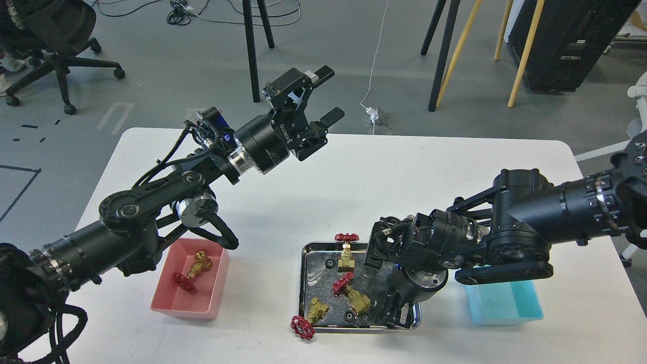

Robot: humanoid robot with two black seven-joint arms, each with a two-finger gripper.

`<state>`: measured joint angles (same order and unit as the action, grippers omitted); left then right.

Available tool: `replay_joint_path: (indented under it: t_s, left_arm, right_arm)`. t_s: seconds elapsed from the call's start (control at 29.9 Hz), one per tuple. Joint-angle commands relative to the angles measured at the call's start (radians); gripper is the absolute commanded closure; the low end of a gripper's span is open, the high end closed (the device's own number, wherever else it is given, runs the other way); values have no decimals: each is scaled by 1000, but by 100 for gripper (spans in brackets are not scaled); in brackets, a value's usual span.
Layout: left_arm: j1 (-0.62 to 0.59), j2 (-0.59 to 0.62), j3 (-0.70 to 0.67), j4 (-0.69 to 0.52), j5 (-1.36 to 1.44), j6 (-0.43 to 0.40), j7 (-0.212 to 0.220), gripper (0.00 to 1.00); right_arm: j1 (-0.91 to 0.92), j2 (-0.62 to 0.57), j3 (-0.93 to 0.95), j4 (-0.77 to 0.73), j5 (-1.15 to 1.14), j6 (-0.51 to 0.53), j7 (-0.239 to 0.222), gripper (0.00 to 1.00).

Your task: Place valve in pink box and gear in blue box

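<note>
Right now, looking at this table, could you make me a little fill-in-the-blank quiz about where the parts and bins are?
1. The pink box holds one ____.
2. The steel tray lies between the pink box and the ____ box.
3. The left gripper hangs high over the table with its fingers ____.
4. The number of valves in or on the edge of the steel tray is ____.

Missing words: valve; blue; open; three
</note>
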<state>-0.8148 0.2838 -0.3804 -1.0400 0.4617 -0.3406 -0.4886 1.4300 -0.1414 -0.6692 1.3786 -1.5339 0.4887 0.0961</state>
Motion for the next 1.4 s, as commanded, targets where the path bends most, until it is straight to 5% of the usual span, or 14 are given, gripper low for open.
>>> replay_joint_path:
  t_s: [0.0,1.37]
  left_arm:
    - [0,0,0,1,0,0,0,11]
    - [5,-2,-6,0,-3,-5,0,10]
  right_arm:
    - [-3,2,-12,0,0,0,-1,49]
    - [-37,48,-16,-47,1,0,-10,56]
